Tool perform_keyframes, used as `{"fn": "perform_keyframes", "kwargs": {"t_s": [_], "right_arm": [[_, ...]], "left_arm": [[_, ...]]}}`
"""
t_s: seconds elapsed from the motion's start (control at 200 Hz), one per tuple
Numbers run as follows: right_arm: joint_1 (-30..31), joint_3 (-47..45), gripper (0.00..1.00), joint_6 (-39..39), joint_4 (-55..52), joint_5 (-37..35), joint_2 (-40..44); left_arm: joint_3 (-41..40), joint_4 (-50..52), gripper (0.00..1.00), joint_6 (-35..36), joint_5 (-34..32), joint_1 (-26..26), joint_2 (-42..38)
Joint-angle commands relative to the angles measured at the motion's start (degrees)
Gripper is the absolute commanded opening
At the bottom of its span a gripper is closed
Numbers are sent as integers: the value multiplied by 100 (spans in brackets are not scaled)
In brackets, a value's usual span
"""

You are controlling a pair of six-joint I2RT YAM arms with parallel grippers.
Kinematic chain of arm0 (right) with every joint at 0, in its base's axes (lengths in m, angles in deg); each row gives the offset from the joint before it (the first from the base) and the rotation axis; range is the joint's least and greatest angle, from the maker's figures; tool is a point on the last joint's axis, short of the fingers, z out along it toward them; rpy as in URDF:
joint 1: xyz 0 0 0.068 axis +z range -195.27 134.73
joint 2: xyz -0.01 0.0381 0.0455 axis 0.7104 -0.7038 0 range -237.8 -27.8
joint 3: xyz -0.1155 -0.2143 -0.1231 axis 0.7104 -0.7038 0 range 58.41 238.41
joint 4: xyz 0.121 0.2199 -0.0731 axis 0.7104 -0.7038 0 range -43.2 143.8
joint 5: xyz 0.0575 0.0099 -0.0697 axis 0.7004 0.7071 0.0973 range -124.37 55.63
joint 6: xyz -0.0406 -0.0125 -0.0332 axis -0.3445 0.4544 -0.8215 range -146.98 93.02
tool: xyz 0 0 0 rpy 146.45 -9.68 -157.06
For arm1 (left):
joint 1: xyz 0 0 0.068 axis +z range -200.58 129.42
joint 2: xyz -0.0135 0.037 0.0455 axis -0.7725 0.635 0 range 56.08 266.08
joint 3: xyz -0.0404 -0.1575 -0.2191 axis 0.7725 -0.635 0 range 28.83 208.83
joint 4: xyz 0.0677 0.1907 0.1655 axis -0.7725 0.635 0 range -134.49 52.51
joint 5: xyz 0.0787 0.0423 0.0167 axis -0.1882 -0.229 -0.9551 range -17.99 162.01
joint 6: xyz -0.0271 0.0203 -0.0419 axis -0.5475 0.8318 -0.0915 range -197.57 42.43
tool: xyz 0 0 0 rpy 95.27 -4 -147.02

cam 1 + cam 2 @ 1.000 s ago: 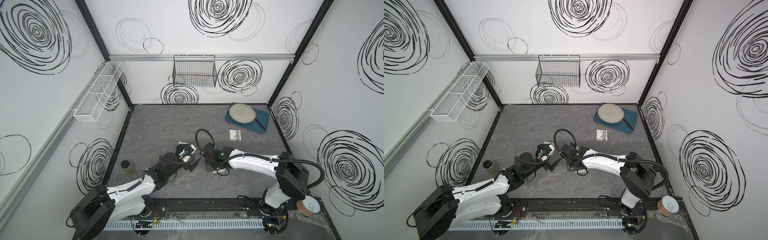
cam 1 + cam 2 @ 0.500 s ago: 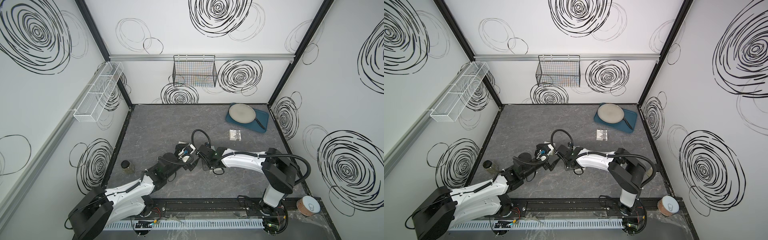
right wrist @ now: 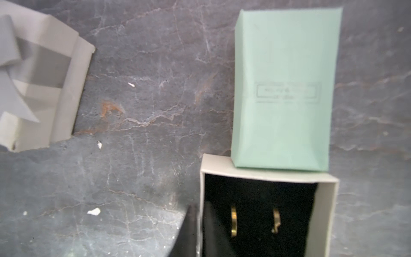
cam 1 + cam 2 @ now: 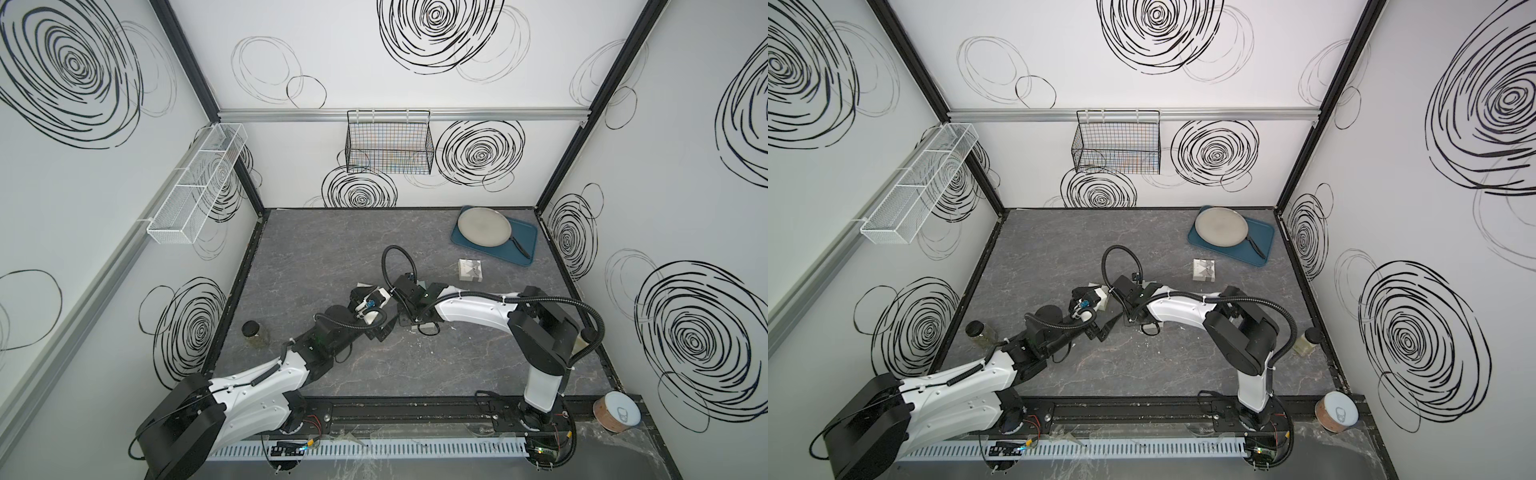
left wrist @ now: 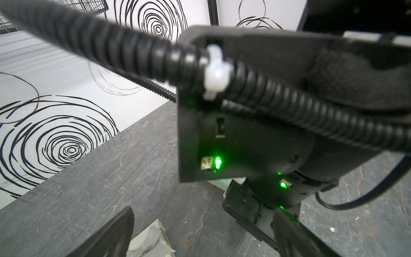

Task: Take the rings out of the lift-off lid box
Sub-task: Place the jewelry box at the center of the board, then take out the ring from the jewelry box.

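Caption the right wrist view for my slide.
Open box holding two gold rings, mint box against its rim, ribboned lid apart.

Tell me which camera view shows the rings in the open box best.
The right wrist view: two thin rings stand in the dark lining of the open box, close and unobstructed. In both top views the right arm covers that spot. The left wrist view shows no rings.

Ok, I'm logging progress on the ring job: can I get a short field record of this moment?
open box: lid off, black lining
rings: two yellowish, upright in the lining
mint box: end overlaps open box's rim
grey ribboned lid: apart on the table
left gripper: open, holding nothing
right gripper: at the open box's wall, opening unclear
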Motion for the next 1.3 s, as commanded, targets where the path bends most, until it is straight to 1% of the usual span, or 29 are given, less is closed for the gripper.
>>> {"fn": "perform_keyframes", "kwargs": {"t_s": [0.0, 0.12, 0.21, 0.255, 0.315, 0.385, 0.395, 0.505, 0.615, 0.781, 0.821, 0.871, 0.901, 0.986, 1.021, 1.056, 1.146, 1.296], "right_arm": [[-18, -16, 31, 5, -174, 71, 137], [-86, -79, 41, -135, -144, 414, 535], [-121, -153, 52, -223, -159, 570, 897], [-145, -212, 60, -259, -173, 641, 1106], [-193, -332, 75, -299, -201, 696, 1393], [-294, -563, 98, -367, -180, 787, 1747], [-320, -618, 99, -373, -182, 799, 1796], [-659, -1114, 100, -577, -96, 953, 2263], [-1092, -1492, 100, -867, 104, 1282, 2577], [-1421, -1667, 100, -1238, 313, 1519, 2653], [-1450, -1667, 98, -1300, 362, 1576, 2605], [-1467, -1676, 90, -1354, 449, 1647, 2535], [-1480, -1678, 82, -1375, 514, 1691, 2489], [-1477, -1641, 53, -1390, 624, 1742, 2319], [-1477, -1623, 44, -1393, 660, 1765, 2259], [-1477, -1613, 38, -1380, 695, 1783, 2195], [-1473, -1617, 33, -1363, 795, 1805, 2050], [-1470, -1653, 29, -1326, 932, 1873, 1872]], "left_arm": [[-60, -219, 100, -45, -14, 54, 10], [-27, -213, 100, -392, -121, 91, 44], [52, -128, 100, -600, -99, 137, 97], [98, -80, 100, -689, -71, 146, 128], [147, -70, 99, -766, -38, 146, 165], [168, -84, 100, -879, -28, 132, 188], [167, -91, 100, -895, -32, 129, 191], [327, 84, 100, -1047, -115, 71, 390], [659, 407, 100, -1034, -420, -211, 806], [1178, 610, 100, -984, -944, -594, 1528], [1301, 610, 100, -1019, -1006, -618, 1704], [1449, 798, 100, -1075, -1053, -617, 1924], [1540, 827, 100, -1096, -1068, -614, 2076], [1785, 930, 100, -1115, -1022, -602, 2392], [1874, 969, 100, -1128, -994, -594, 2506], [1978, 1024, 100, -1141, -949, -578, 2619], [2219, 1202, 100, -1172, -862, -524, 2902], [2380, 1289, 100, -1263, -580, -311, 3237]]}}
